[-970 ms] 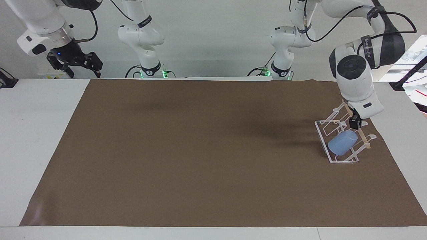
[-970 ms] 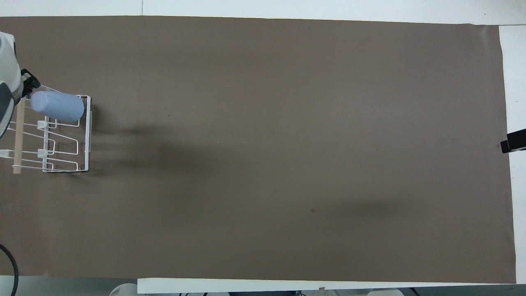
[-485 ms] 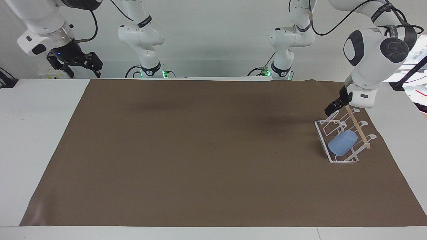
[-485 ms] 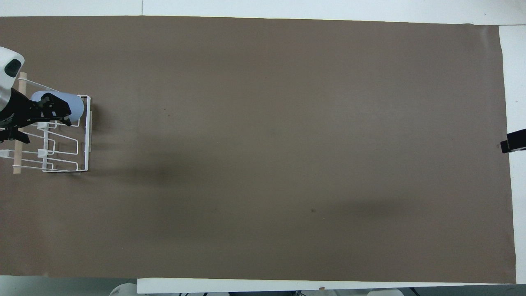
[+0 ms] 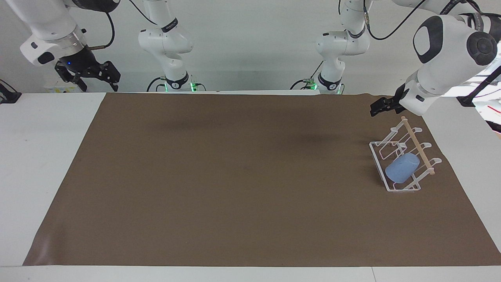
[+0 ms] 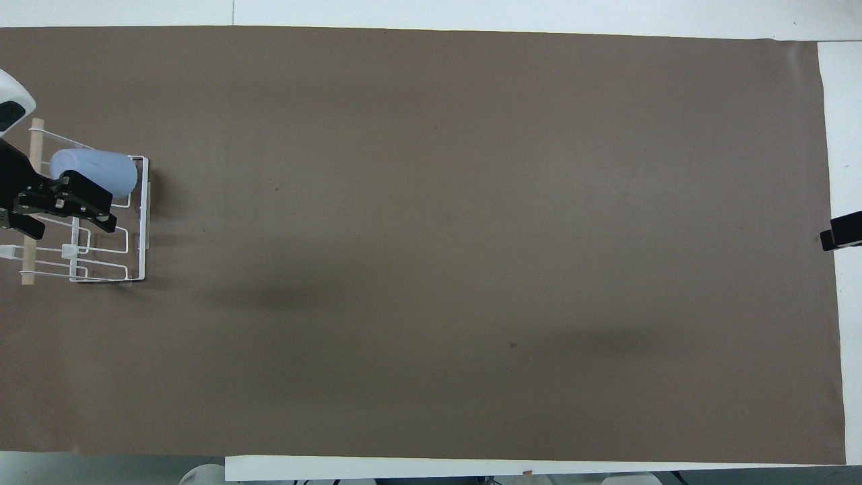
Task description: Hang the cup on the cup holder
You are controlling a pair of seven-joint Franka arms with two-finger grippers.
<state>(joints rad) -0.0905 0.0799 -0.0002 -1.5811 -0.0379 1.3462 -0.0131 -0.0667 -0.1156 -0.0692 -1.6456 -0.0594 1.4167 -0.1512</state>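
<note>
The light-blue cup [image 5: 401, 167] sits tilted on a slanted prong of the white wire cup holder [image 5: 377, 158], at the holder's end farthest from the robots. Cup [image 6: 94, 172] and holder [image 6: 141, 222] also show in the overhead view, at the left arm's end of the table. My left gripper [image 5: 375, 109] is open and empty, raised in the air over the holder's nearer end, apart from the cup; it also shows in the overhead view [image 6: 108, 210]. My right gripper [image 5: 100, 87] waits open, high over the right arm's end of the table.
A brown mat [image 5: 235, 176] covers most of the white table [image 5: 39, 156]. The holder's wooden dowel [image 5: 419, 149] runs along its top. Two further arm bases [image 5: 176, 80] stand at the robots' edge.
My left gripper has drawn back from the cup, risen off the holder and moved toward the robots. The cup stays on its prong. The right arm has not moved.
</note>
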